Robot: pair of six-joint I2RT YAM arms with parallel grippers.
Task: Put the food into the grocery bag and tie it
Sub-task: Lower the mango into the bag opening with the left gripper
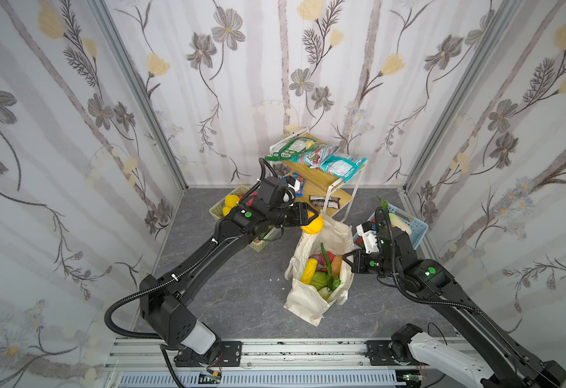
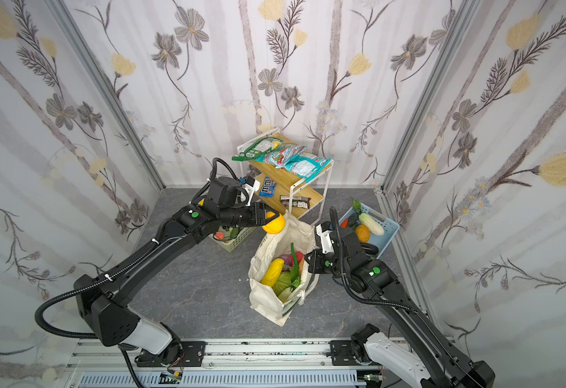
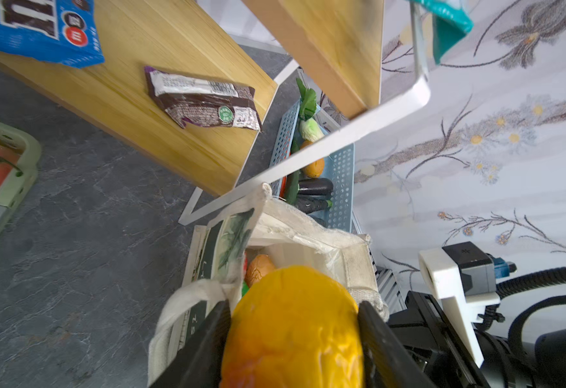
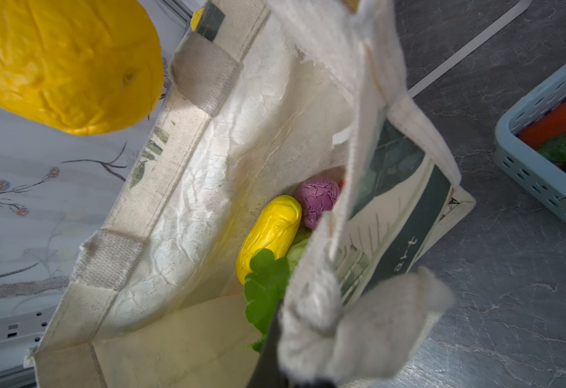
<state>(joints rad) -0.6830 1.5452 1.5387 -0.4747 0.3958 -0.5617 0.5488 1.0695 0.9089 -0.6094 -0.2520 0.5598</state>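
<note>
Your left gripper (image 1: 311, 218) is clamping a yellow fruit (image 2: 274, 225), its fingers pressing both sides, just above the far rim of the bag (image 1: 305, 302). Your right gripper (image 1: 346, 258) is pinching the bag's side rim, fingers together on the cloth. The bag is standing open-mouthed between the green basket (image 1: 215, 211) and the blue basket (image 1: 417, 231), with a long yellow fruit and cabbage (image 1: 318, 280) lying inside.

Left gripper (image 2: 272, 219) grips a yellow-orange fruit (image 2: 275, 226) between its fingers, above the far rim of the open grocery bag (image 2: 266, 299), which stands on the grey bench (image 2: 207, 295). Right gripper (image 2: 308, 258) is closed at the bag's right rim. A long yellow fruit and green cabbage (image 2: 283, 284) lie inside. A blue basket (image 2: 389, 231) stands right of the bag.
</note>
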